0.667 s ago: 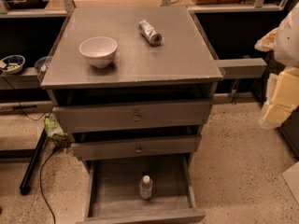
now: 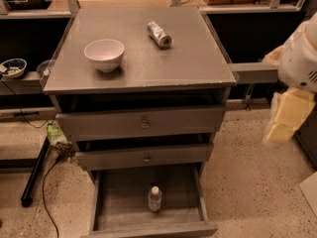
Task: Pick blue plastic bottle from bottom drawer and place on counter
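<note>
**Speckled floor (image 2: 247, 182) spreading around a grey cabinet (image 2: 220, 99), blue plastic bottle (image 2: 155, 199) standing low**

You are looking down on the worktop (image 2: 148, 71), which is filling the upper middle of the frame. A white bowl (image 2: 104, 53) is sitting toward its left. A short silver cylinder (image 2: 159, 34) is lying on its side nearer the back, well apart from the bowl. Below, the upper drawer (image 2: 143, 124) and the middle drawer (image 2: 146, 157) are standing slightly open. The bottom drawer (image 2: 124, 205) is hanging open furthest, at the lower centre. The bottle is standing upright on that drawer's plank floor, near the middle and touching no wall. The claw (image 2: 290, 113) is hovering at the right edge of the frame, beside the cabinet and well apart from the bottle. You cannot tell whether it is open or closed.
</note>
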Robot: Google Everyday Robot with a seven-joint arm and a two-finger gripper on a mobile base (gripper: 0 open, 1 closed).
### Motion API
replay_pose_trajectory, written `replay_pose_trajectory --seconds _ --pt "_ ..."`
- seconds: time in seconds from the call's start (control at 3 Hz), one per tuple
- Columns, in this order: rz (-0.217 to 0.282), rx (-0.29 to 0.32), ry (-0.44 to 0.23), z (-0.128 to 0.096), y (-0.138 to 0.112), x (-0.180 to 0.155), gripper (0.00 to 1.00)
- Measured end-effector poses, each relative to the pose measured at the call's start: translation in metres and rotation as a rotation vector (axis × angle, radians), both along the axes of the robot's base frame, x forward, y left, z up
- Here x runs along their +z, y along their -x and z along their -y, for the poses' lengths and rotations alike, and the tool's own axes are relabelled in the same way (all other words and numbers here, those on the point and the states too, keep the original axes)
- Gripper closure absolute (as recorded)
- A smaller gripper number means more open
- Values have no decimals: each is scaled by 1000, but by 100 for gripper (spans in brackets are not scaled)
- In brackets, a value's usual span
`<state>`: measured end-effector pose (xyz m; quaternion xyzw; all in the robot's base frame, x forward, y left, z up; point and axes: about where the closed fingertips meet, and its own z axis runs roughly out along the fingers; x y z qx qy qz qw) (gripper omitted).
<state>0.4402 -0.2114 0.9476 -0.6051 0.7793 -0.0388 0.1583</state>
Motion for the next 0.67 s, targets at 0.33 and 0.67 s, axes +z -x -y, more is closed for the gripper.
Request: replay_pose_trajectory --seconds 0.33,0.67 --pt "-46 6 -19 -5 9 -47 0" --pt "-84 11 -58 -12 20 -87 0"
